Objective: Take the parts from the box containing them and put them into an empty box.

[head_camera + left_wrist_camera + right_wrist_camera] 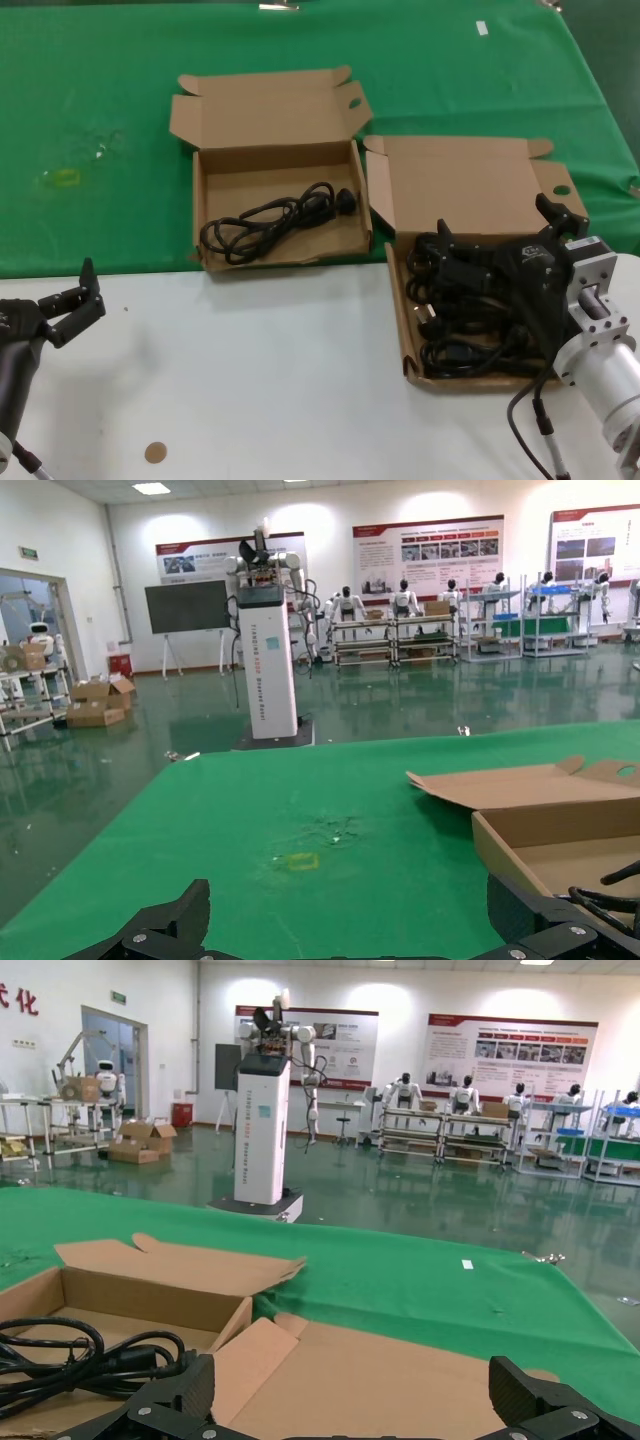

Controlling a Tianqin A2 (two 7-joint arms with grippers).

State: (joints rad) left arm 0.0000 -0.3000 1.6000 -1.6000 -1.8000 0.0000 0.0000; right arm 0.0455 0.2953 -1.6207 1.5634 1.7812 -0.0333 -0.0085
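The box containing the parts (404, 330) lies at the right, lid open, filled with several black power cords (462, 322). My right gripper (495, 225) hangs just over this box, open and empty; in the right wrist view its jaws (355, 1392) stand wide apart over the brown lid (400, 1370). The other box (200, 200) sits to the left on the green cloth and holds one looped cord (275, 218), which also shows in the right wrist view (90, 1360). My left gripper (70, 290) is parked open and empty at the near left, seen too in the left wrist view (350, 920).
The boxes straddle the edge between the green cloth (100, 100) and the white table (260, 380). A small brown disc (154, 452) lies on the white surface near the front. A yellowish mark (60, 178) is on the cloth at the left.
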